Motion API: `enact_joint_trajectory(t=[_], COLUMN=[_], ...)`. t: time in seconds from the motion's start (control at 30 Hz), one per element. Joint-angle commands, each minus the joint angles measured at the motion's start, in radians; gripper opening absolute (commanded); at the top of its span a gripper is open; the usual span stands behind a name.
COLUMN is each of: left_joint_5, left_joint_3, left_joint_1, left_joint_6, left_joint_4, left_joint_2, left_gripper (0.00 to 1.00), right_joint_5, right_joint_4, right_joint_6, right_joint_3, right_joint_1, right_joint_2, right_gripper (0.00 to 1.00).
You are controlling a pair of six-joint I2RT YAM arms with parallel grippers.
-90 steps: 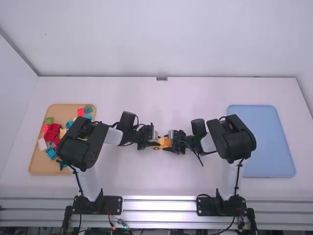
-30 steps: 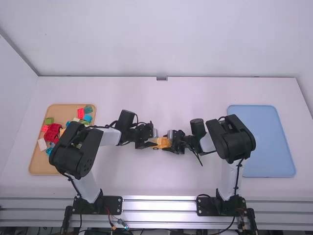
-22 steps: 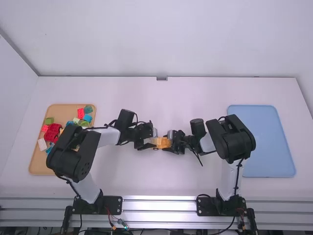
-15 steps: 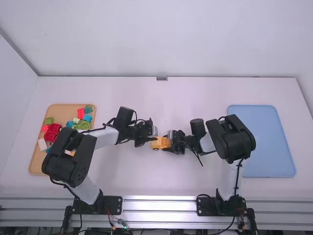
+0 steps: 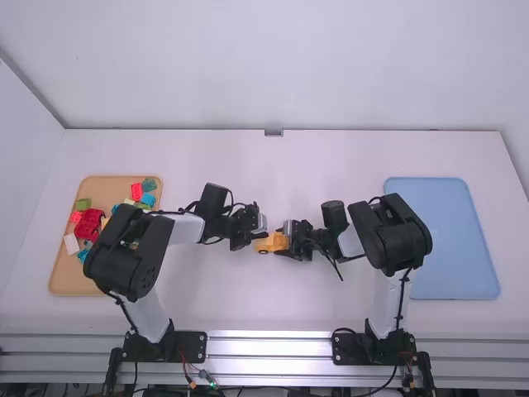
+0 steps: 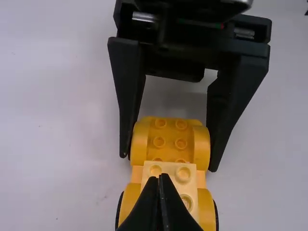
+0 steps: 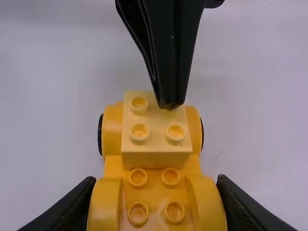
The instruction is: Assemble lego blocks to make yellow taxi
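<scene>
Left gripper [image 6: 161, 178], its fingers pressed together, is at the top of the pale yellow brick [image 7: 156, 158] on the near end of the taxi base [image 7: 105, 204]. The base's long axis leads to the right gripper [image 6: 168, 161], pinching its far end; pressing straight down seems next.

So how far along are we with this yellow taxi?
Done: the pale yellow block sits on one end of the yellow car base. In hand: the right claw grips the base's other end, while the left claw, shut, has its tips at the block's top, perhaps pressing it down. Left: probably more building, as studs are bare on both pieces; spare blocks lie in the tan tray.
</scene>
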Motion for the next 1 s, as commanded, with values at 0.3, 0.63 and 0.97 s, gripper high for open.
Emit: enact_joint_trajectory(t=[0.3,0.63,0.97], left_joint_5=[-0.209,-0.298,-0.107], left_joint_3=[0.011,0.079,0.097], left_joint_1=[0.006,0.000,0.000], left_joint_6=[-0.015,-0.009,0.068], left_joint_4=[-0.107,-0.254,-0.250], left_joint_2=[0.019,0.017,-0.033], left_gripper=[0.02,0.02,0.02], right_joint_5=[0.016,0.017,0.017], right_joint_4=[-0.007,-0.007,-0.007], right_joint_6=[-0.005,-0.006,-0.006], right_joint_3=[-0.008,-0.008,-0.008], right_joint_1=[-0.003,-0.003,-0.003], right_joint_2=[0.016,0.016,0.016], right_gripper=[0.46,0.46,0.46])
